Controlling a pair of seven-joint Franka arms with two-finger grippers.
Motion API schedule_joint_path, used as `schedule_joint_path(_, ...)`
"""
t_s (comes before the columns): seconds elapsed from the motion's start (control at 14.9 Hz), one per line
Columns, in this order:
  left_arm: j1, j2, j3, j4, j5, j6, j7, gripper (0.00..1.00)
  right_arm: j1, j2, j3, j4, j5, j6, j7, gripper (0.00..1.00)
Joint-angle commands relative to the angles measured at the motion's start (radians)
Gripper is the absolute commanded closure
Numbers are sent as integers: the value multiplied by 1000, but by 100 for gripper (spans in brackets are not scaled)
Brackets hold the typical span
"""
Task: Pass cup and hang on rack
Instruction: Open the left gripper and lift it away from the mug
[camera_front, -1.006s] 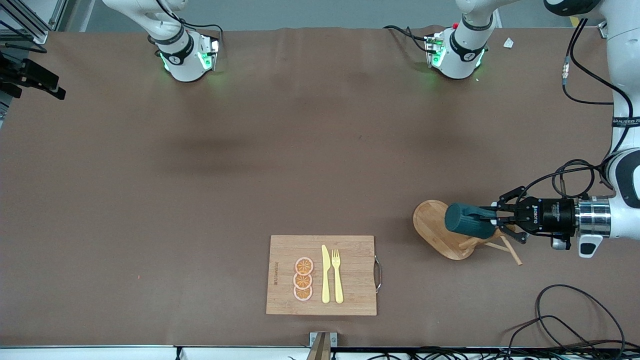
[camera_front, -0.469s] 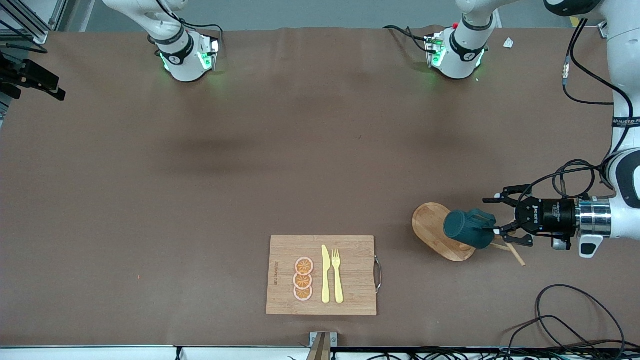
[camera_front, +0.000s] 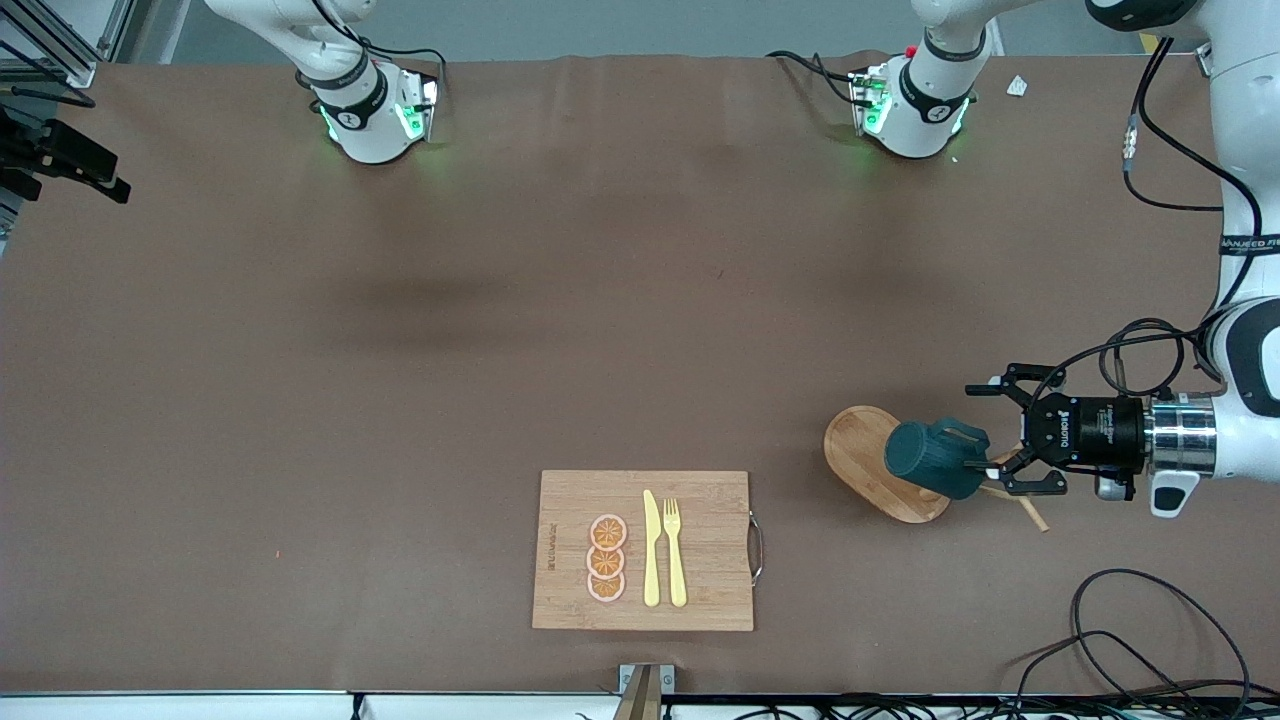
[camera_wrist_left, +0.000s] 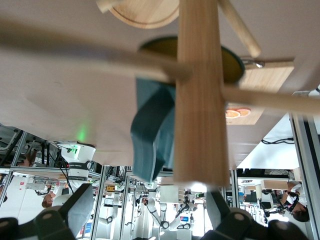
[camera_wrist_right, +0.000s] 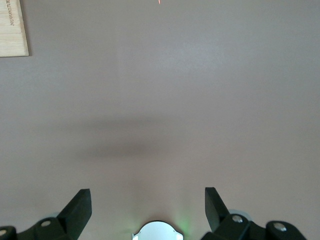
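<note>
We see the cup (camera_front: 935, 458) hanging with a peg of the rack (camera_front: 880, 463) inside its mouth, toward the left arm's end of the bench (camera_front: 500, 300). A second ago the left end effector (camera_front: 990, 440) was clamped on the handle; now its fingers (camera_front: 1000, 386) stand spread wide and clear of the cup, holding nothing, and the cup has sagged a little on its peg. In the front view the cup lies tilted over the rack's oval base, its long axis running roughly along the bench, closed bottom toward the right arm's end and mouth toward the left end effector. The left wrist view shows the yellow inside of the cup (camera_wrist_left: 200, 57) past the central post (camera_wrist_left: 200, 90), with the teal handle (camera_wrist_left: 150, 135) sticking out free beside it. The cup sits just in front of the open fingertips, apart from them.

The right end effector (camera_wrist_right: 148, 202) waits over bare bench, jaws wide open and empty, unchanged. A bamboo cutting board (camera_front: 700, 560) with orange slices (camera_front: 606, 558), a yellow knife (camera_front: 651, 548) and fork (camera_front: 675, 550) lies nearer the front camera, well apart from the rack.
</note>
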Motion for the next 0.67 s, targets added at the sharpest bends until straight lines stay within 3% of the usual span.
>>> schedule_joint_path(0.0, -21, -60, -10, 0, 11, -3, -26, 1, -16, -10, 8, -6, 2, -1, -23, 0)
schedule_joint_path(0.47, -43, -166, -55, 0, 17, -5, -31, 0, -18, -12, 7, -8, 3, -13, -21, 0)
schedule_joint_path(0.6, -68, -189, -57, 3, 69, -3, -18, 0, -16, -12, 7, -9, 3, -17, -21, 0)
